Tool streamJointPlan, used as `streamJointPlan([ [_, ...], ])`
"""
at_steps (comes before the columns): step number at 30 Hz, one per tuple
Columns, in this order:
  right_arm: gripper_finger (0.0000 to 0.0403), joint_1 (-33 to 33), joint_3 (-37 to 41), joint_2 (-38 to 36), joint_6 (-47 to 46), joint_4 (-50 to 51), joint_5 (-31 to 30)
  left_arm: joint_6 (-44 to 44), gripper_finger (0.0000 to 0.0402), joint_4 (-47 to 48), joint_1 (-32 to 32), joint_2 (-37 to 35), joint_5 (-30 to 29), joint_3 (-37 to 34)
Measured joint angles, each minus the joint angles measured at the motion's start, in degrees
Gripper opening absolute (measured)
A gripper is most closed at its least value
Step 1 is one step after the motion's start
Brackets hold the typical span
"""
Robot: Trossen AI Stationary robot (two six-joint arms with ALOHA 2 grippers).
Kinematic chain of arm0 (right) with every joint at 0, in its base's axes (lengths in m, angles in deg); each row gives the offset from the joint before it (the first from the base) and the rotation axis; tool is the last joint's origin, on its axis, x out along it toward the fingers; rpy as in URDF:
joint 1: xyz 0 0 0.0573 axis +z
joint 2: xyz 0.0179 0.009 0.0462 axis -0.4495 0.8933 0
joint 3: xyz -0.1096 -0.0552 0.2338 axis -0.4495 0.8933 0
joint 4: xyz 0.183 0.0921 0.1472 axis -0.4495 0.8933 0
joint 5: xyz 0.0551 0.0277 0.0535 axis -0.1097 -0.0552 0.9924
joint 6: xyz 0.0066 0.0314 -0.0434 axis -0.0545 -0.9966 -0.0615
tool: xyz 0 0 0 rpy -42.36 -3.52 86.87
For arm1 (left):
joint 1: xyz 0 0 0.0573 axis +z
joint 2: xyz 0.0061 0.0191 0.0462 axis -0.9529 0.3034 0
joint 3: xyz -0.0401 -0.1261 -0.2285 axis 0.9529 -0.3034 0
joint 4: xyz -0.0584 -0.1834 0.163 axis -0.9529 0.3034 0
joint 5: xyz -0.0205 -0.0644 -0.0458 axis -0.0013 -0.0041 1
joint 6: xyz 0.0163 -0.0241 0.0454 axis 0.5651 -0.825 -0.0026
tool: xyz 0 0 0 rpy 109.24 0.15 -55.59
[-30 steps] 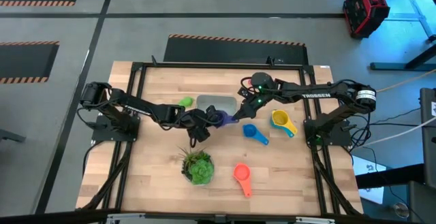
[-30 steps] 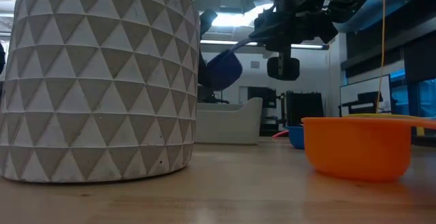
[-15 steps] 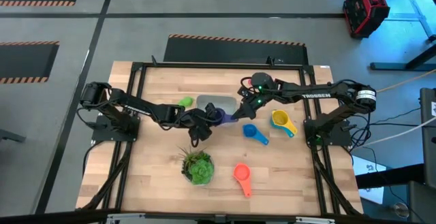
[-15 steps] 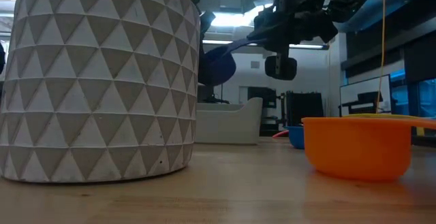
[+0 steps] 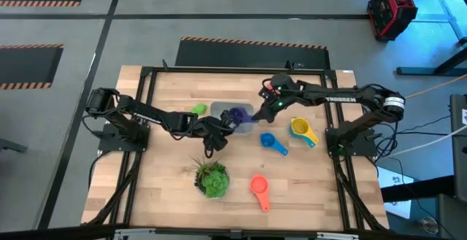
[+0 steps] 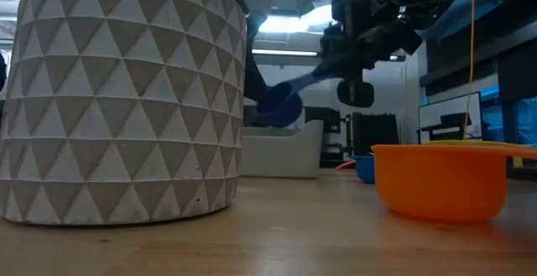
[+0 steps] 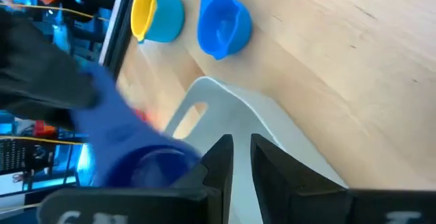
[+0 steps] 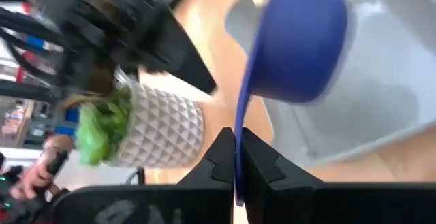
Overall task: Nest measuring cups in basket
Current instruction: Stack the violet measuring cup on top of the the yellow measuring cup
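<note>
The right gripper (image 8: 235, 157) is clamped on the thin flat handle of the glossy purple plastic measuring cup (image 5: 235, 114), whose long axis runs from the fingers out toward the bowl, and that round bowl hangs just over the small rectangular, pale grey-blue translucent plastic basket (image 5: 244, 127) with rounded corners. The left gripper (image 7: 236, 157) sits at the basket's near rim with its dark fingers nearly closed on nothing visible. Judging by this, the right arm still holds the bowl above the smooth-walled tub.

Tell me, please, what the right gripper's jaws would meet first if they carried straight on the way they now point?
Probably the basket: the right gripper holds the purple cup over it, though depth is unclear.
</note>
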Motion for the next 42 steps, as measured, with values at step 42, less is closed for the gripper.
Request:
streamJointPlan([
  [42, 0.0007, 16.5, 0.1, -44.6, -12.8, 43.0, -35.6, -8.9, 0.0039, -0.1, 0.0, 0.0, 0.1, 0.0],
])
